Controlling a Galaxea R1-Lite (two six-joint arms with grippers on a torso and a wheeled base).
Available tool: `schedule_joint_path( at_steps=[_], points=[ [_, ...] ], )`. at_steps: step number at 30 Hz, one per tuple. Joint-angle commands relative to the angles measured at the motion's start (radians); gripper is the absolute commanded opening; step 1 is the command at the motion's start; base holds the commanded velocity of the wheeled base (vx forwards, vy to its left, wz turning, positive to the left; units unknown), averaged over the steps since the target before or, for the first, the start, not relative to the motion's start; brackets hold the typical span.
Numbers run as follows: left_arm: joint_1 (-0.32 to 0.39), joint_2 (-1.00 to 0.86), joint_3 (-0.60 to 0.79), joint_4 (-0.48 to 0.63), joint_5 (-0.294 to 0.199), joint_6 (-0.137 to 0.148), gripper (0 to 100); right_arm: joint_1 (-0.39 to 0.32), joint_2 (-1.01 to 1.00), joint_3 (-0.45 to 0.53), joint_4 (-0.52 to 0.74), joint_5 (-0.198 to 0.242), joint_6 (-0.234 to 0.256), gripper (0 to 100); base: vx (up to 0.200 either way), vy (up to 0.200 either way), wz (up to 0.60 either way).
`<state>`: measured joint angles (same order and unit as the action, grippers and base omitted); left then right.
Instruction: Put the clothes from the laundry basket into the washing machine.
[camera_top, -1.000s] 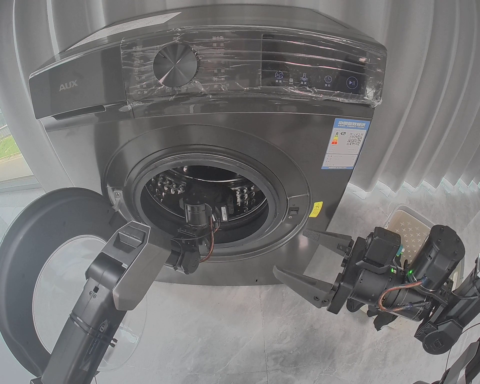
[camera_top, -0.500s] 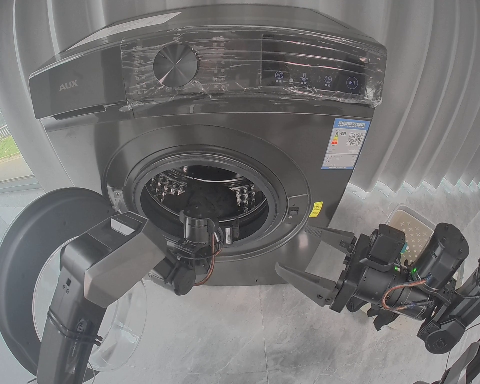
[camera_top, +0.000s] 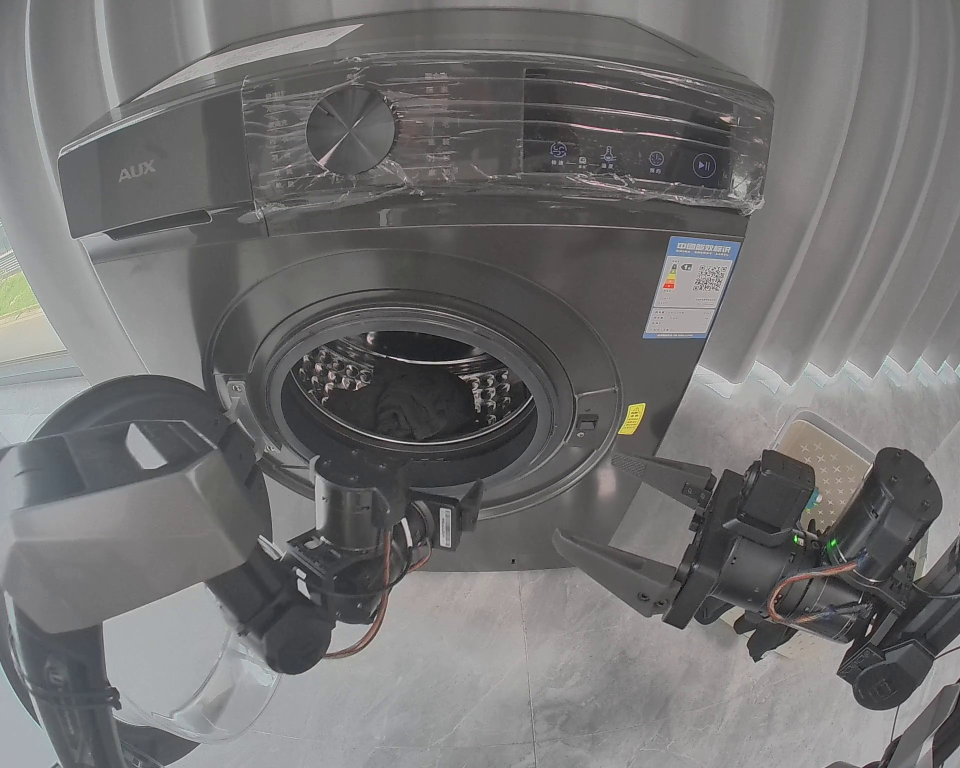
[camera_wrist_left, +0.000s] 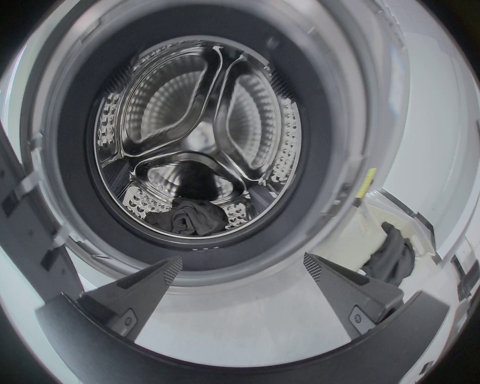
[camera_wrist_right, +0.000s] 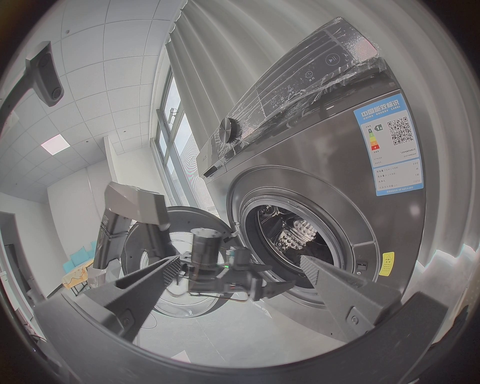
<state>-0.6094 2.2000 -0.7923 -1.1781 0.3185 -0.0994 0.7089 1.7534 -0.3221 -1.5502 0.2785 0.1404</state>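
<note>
1. grey marbled tile floor (camera_top: 500, 660) stretches from the arms to the machine.
2. round glass-windowed door (camera_wrist_right: 180, 212) stands swung open at left; white plastic laundry basket (camera_top: 815, 455) sits right of the machine, with a dark garment (camera_wrist_left: 392, 257) in it.
3. grey front-loading washing machine (camera_top: 450, 230): crumpled dark clothes (camera_wrist_left: 190, 217) lie low in its drum.
4. left gripper (camera_wrist_left: 242, 264) faces the drum mouth, spread wide, holding nothing; right gripper (camera_top: 590, 500) is likewise spread and unladen above the floor.
</note>
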Motion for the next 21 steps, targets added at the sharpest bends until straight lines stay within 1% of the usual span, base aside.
schedule_joint_path(
  at_steps=[1,2,3,5,9,12,13,14,15,16,18,21],
  points=[
    [-0.11,-0.287,0.272,-0.081,-0.007,-0.003,100,0.003,-0.029,0.029,-0.001,-0.004,-0.002,100,0.0,0.0,0.0],
    [-0.11,-0.287,0.272,-0.081,-0.007,-0.003,100,0.003,-0.029,0.029,-0.001,-0.004,-0.002,100,0.0,0.0,0.0],
    [-0.13,-0.352,0.323,-0.107,-0.004,-0.006,100,0.006,-0.054,0.04,-0.001,-0.007,-0.004,100,0.0,0.0,0.0],
    [-0.145,-0.433,0.357,-0.12,-0.004,-0.014,100,0.004,-0.095,0.063,0.001,-0.012,-0.015,100,0.0,0.0,0.0],
    [-0.153,-0.58,0.407,-0.12,0.005,-0.057,100,-0.031,-0.178,0.089,0.004,-0.018,-0.048,100,0.0,0.0,0.0],
    [-0.153,-0.675,0.455,-0.118,0.005,-0.079,100,-0.1,-0.249,0.114,0.03,-0.032,-0.059,100,0.0,0.0,0.0],
    [-0.153,-0.675,0.455,-0.118,0.005,-0.079,100,-0.1,-0.249,0.114,0.03,-0.032,-0.059,100,0.0,0.0,0.0],
    [-0.155,-0.729,0.495,-0.118,0.005,-0.086,100,-0.151,-0.292,0.132,0.053,-0.032,-0.076,100,0.0,0.0,0.0],
    [-0.155,-0.732,0.498,-0.118,0.005,-0.086,100,-0.158,-0.299,0.135,0.056,-0.032,-0.079,100,0.0,0.0,0.0],
    [-0.156,-0.78,0.53,-0.117,0.005,-0.086,100,-0.212,-0.336,0.153,0.078,-0.032,-0.085,100,0.0,0.0,0.0],
    [-0.155,-0.822,0.545,-0.118,0.004,-0.086,100,-0.261,-0.382,0.17,0.096,-0.032,-0.091,100,0.0,0.0,0.0],
    [-0.148,-0.89,0.582,-0.109,0.005,-0.088,100,-0.309,-0.456,0.198,0.127,-0.033,-0.091,100,0.0,0.0,0.0]
  ],
)
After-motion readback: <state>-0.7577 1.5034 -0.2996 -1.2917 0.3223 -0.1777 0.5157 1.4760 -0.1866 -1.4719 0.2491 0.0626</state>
